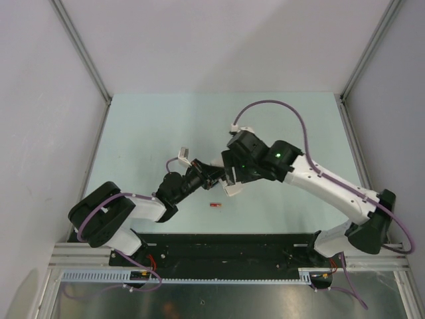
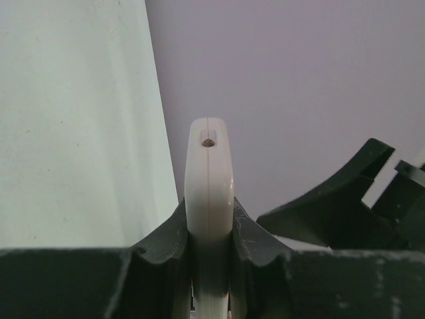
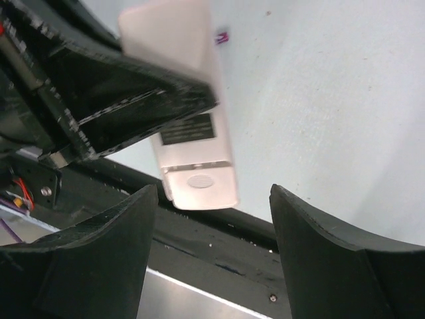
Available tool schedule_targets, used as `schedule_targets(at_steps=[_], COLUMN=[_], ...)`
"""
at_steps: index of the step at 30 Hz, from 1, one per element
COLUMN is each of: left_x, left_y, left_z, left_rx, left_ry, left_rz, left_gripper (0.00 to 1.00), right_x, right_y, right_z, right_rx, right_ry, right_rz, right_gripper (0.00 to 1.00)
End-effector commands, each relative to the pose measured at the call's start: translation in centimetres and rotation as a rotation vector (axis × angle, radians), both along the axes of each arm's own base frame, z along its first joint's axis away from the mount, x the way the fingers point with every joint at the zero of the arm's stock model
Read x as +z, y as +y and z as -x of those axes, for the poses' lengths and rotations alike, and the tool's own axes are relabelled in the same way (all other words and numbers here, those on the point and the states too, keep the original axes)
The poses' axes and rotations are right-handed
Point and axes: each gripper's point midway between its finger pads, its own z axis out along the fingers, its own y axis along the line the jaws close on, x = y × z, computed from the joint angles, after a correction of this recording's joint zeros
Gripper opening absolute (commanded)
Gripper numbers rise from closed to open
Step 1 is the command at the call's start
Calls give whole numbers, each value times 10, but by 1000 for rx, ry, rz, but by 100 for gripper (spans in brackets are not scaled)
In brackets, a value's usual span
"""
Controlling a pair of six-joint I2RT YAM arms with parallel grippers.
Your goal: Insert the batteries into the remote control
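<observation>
**Remote clamped in the left claw, cover end facing the right**

Your left claw (image 2: 209,222) is closed narrow on the remote control (image 3: 196,154), gripping it at mid-length. It holds it edge-on between the fingers, lifted off the table (image 1: 153,133). Your right claw (image 3: 212,193) stands wide and holds nothing.

The relation to watch is the remote's long axis. In the right wrist view it runs from the left claw's grip straight toward the gap between the right fingers. The plain white back faces that camera. The end with the battery cover (image 3: 199,183), just past the dark label (image 3: 188,129), lies nearest the right fingertips and roughly between them, apparently not touching either one. The right arm is therefore the one placed to work that cover, which looks closed, so loading has probably not begun.

One red battery (image 1: 214,205) lies on the table just on the near side of both claws. You cannot see any other batteries in these views.
</observation>
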Motion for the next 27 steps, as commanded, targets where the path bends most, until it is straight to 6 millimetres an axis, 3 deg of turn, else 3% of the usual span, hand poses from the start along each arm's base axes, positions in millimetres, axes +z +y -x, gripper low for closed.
schedule_targets(at_steps=[1, 6, 8, 9, 10, 11, 12, 13, 14, 15, 16, 17, 20, 27], left_x=[29, 28, 32, 33, 36, 37, 38, 40, 43, 43, 44, 47, 51, 68], left_y=[-4, -3, -2, -3, -2, -2, -2, -1, -1, -1, -2, -2, -3, -5], left_z=[4, 10, 13, 15, 17, 18, 22, 23, 25, 27, 28, 29, 30, 28], left_rx=[-23, -50, -63, -74, -80, -86, -103, -107, -113, -125, -130, -134, -145, -150], left_ry=[-56, -35, -38, -39, -45, -52, -54, -60, -70, -70, -72, -77, -81, -101], left_rz=[76, 90, 98, 100, 106, 109, 108, 113, 120, 118, 123, 128, 139, 174], left_gripper=[0, 0, 0, 0, 0, 0, 0, 0, 0, 0, 0, 0, 0, 0], right_x=[24, 37, 27, 40, 28, 30, 44, 49, 36, 46, 54, 46, 55, 44], right_y=[-23, -36, -40, -39, -36, -41, -40, -35, -38, -39, -36, -37, -33, -22], right_z=[-20, -32, -33, -36, -28, -33, -35, -27, -25, -31, -22, -19, -11, 5], right_rx=[-126, -176, -188, -199, -180, -207, -215, -179, -184, -179, -142, -136, -76, 2], right_ry=[-51, -88, -68, -96, -47, -44, -65, -30, 1, -23, 6, 30, 42, 134], right_rz=[-142, -283, -320, -397, -427, -472, -566, -637, -659, -722, -784, -797, -878, -950], right_gripper=[73, 74, 75, 75, 76, 76, 77, 78, 78, 79, 80, 80, 81, 82])
